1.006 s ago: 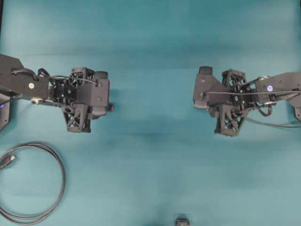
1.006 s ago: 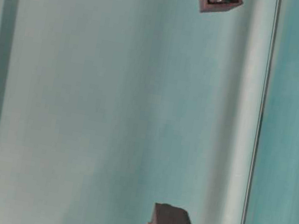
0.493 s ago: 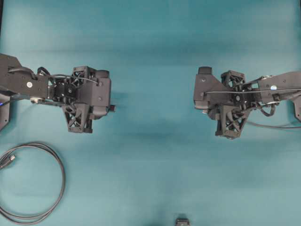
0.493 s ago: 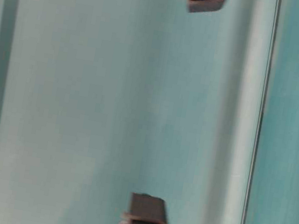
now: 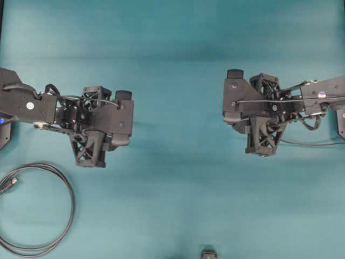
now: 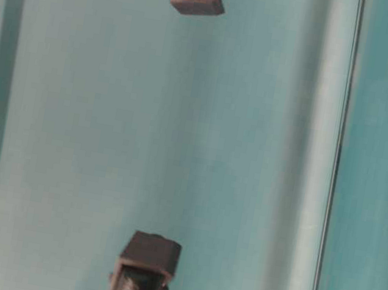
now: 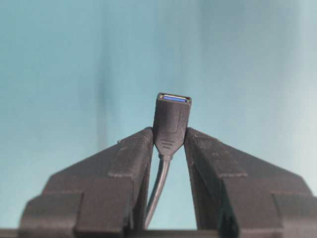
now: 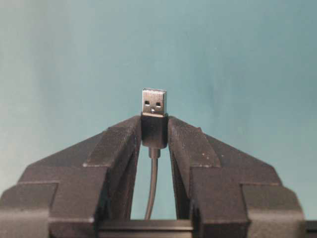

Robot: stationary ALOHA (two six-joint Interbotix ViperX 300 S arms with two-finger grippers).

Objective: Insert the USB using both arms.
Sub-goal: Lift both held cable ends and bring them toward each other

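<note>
The USB (image 8: pixel 154 111) stands pinched by its dark body in the right claw (image 8: pixel 154 130), metal tip pointing straight out past the fingertips; the socket end (image 7: pixel 171 119) sits gripped likewise in the left claw (image 7: pixel 168 141); both arms hover well apart above the teal table (image 5: pixel 178 65), the two connectors facing across the gap.

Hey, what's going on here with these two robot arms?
Each arm is holding one end of a USB connection above the teal table. The right gripper is shut on the USB, silvery tip pointing out past its fingers. The left gripper is shut on the black socket end with the blue insert. In the overhead view the two grippers face each other with a wide gap between them, so nothing is plugged in yet.
</note>
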